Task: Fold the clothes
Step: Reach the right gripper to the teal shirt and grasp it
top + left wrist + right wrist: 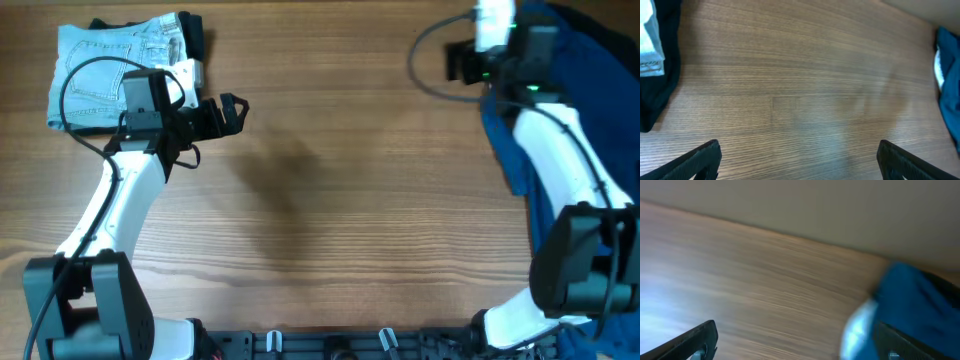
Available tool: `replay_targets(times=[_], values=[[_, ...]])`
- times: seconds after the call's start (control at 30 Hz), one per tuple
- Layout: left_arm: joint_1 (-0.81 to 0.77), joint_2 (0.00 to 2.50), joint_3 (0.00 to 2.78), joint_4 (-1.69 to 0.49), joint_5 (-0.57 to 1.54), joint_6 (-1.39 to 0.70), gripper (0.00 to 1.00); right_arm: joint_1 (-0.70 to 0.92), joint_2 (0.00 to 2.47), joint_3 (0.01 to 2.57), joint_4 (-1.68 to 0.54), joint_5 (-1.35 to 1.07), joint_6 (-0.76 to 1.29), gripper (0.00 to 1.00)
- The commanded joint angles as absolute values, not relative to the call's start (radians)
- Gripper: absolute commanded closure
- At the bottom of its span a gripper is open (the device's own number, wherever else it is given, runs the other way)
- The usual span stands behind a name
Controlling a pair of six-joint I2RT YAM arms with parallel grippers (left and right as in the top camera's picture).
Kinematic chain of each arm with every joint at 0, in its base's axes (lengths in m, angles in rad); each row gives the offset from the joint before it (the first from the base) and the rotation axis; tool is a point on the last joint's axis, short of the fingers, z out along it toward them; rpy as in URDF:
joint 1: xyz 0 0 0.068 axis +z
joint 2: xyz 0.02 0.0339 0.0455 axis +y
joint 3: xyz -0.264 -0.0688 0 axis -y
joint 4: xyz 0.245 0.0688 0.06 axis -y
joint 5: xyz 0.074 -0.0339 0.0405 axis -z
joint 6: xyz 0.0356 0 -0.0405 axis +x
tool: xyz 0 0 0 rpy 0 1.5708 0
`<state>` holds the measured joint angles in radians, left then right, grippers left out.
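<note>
Left gripper [797, 150] hangs over the table [330, 200] with jaws spread wide and empty, just right of the light-blue denim shorts [105, 70] in the far-left corner. Right gripper [795, 330] also gapes wide, holding nothing, beside the deep-blue garment [590, 90] heaped along the right edge.

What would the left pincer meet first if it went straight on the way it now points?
Only bare table lies ahead of the open left pincer; the way looks free. Much farther across, the deep-blue garment sits off to one side, though depth is unclear.
</note>
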<state>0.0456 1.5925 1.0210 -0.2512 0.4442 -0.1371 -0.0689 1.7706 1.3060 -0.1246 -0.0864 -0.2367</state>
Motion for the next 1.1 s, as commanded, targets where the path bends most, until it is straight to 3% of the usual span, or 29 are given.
replay_targets(times=[0.0, 0.5, 0.6, 0.77, 0.83, 0.9, 1.07], values=[[0.041, 1.597, 1.034, -0.246, 0.475, -0.143, 0.0, -0.161, 1.837, 1.324, -0.127, -0.075, -0.2, 0.04], [0.041, 1.599, 1.034, -0.247, 0.475, -0.167, 0.0, -0.194, 2.095, 1.322, -0.26, -0.046, -0.045, 0.19], [0.041, 1.599, 1.034, -0.247, 0.475, -0.167, 0.0, -0.194, 2.114, 1.322, -0.268, -0.045, -0.022, 0.26], [0.041, 1.599, 1.034, -0.246, 0.471, -0.165, 0.0, -0.194, 2.124, 1.321, -0.277, 0.021, -0.019, 0.57], [0.041, 1.599, 1.034, -0.246, 0.442, -0.165, 0.0, -0.194, 2.125, 1.321, -0.277, 0.078, -0.02, 0.81], [0.041, 1.599, 1.034, -0.246, 0.426, -0.165, 0.0, -0.194, 2.125, 1.321, -0.275, 0.097, -0.023, 0.96], [0.041, 1.599, 1.034, -0.238, 0.362, -0.165, 0.01, -0.193, 2.055, 1.329, -0.274, -0.097, -0.067, 0.96]])
